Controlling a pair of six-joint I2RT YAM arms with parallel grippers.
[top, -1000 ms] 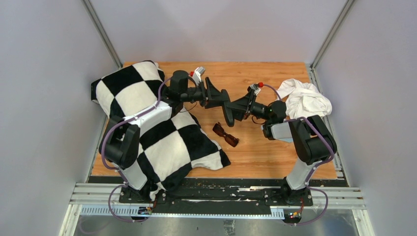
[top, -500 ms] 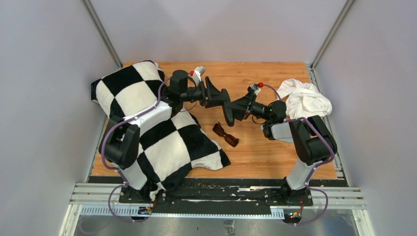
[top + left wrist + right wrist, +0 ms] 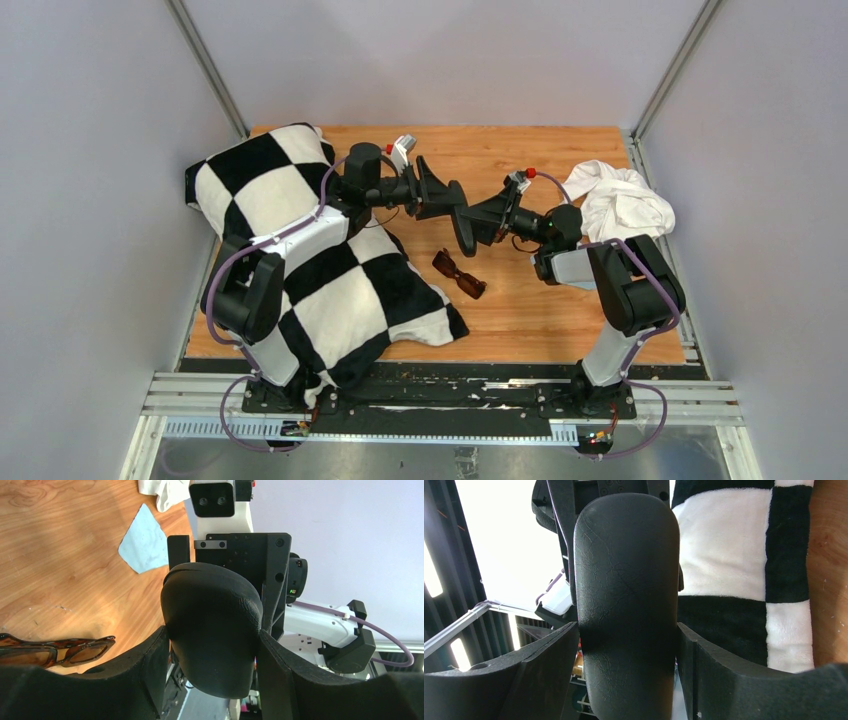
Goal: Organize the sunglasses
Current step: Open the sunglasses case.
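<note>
The black hard case (image 3: pixel 463 226), pinched by both the left fingers (image 3: pixel 142 672) and the right fingers (image 3: pixel 716 667), is best pulled open evenly, the sunglasses (image 3: pixel 459 274) being seen near the middle of the table (image 3: pixel 560 320).

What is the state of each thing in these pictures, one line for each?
black case, in the air, looks closed
left end effector, shut on the black case
right end effector, shut on the black case
sunglasses, lying on the table, untouched
light blue cloth, flat on the table
white cloth, crumpled
</note>
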